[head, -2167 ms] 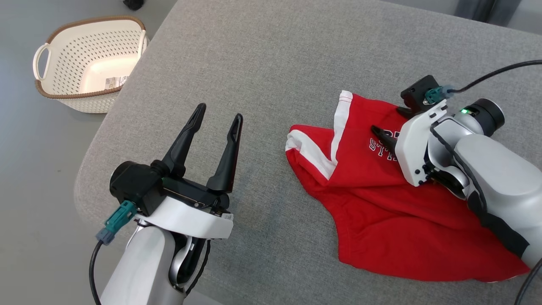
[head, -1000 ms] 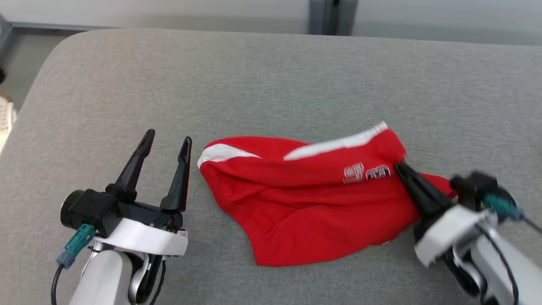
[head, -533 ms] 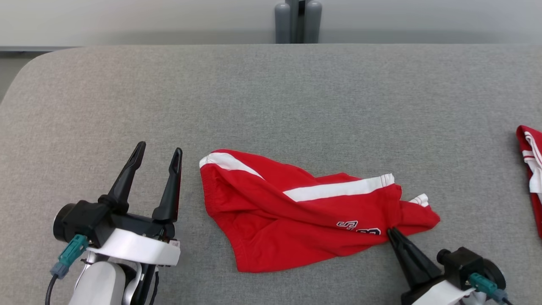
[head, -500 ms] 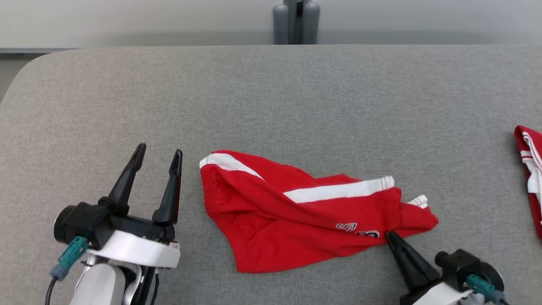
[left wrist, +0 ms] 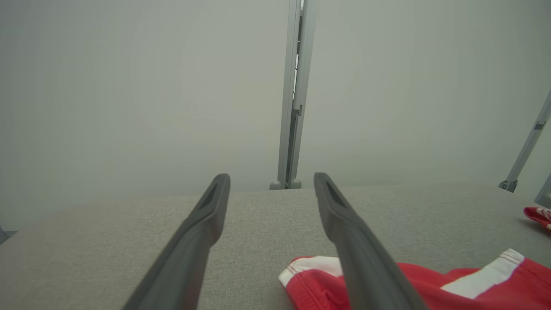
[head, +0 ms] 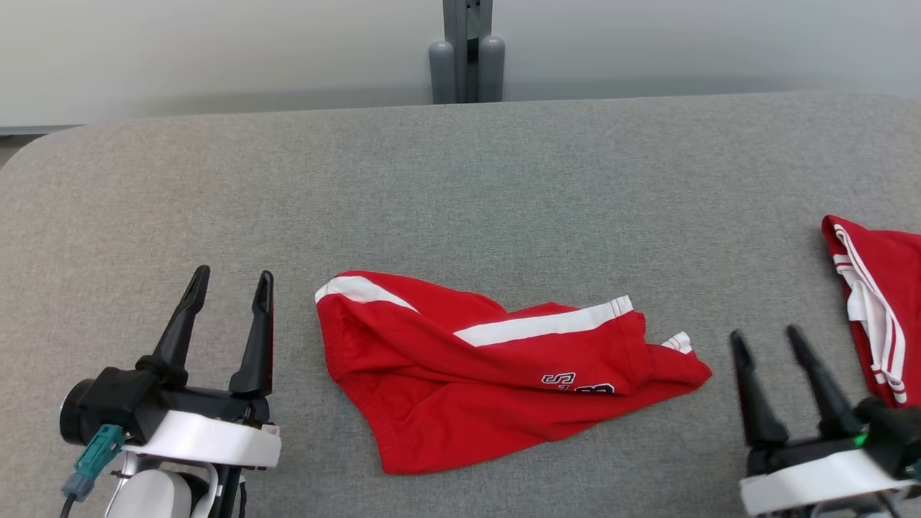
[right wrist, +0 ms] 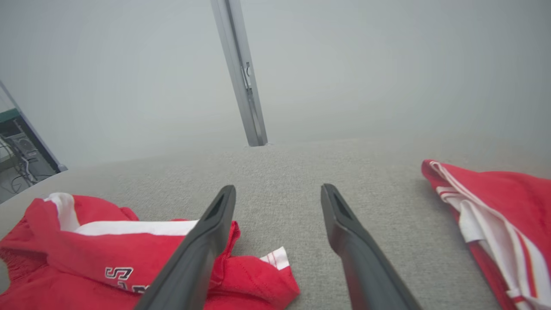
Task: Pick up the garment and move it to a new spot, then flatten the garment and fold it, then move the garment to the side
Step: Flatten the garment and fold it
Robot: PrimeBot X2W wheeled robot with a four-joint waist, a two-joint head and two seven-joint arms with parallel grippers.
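The garment [head: 475,374] is a pair of red shorts with white side stripes and dark lettering, lying crumpled on the grey padded table [head: 460,180]. It also appears at lower right in the left wrist view [left wrist: 430,280] and lower left in the right wrist view [right wrist: 107,254]. My left gripper [head: 230,277] stands open just left of the shorts, holding nothing. My right gripper [head: 764,337] stands open just right of the shorts' right end, apart from the cloth and empty. The open left gripper [left wrist: 271,181] and right gripper [right wrist: 279,191] show their own fingers with bare table between them.
A second red garment [head: 881,316] with white stripes lies at the table's right edge, also at the right of the right wrist view [right wrist: 495,206]. A grey post [head: 466,57] stands behind the table's far edge against a pale wall.
My right gripper has opened, let go of the shorts' right end and moved off to the right. The shorts now rest on the table. The head camera has shifted, bringing more of the second garment into view.
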